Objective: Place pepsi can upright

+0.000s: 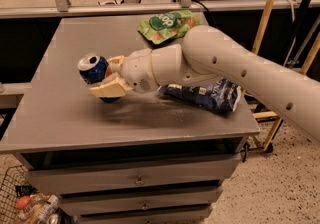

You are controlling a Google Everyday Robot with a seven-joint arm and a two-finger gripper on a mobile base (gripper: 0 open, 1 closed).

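The pepsi can [93, 69] is a small blue can with a silver top. It is tilted, its top pointing up and to the left. My gripper [107, 75] is shut on it, one cream finger [109, 88] below and one behind. The can hangs just above the left middle of the grey table [65, 113]. My white arm [225, 68] reaches in from the right across the table.
A dark-blue chip bag [207, 95] lies on the table's right side, partly under my arm. A green snack bag [167, 25] lies at the back. Drawers [135, 180] sit below the table. A wire basket [25, 203] with items stands on the floor at lower left.
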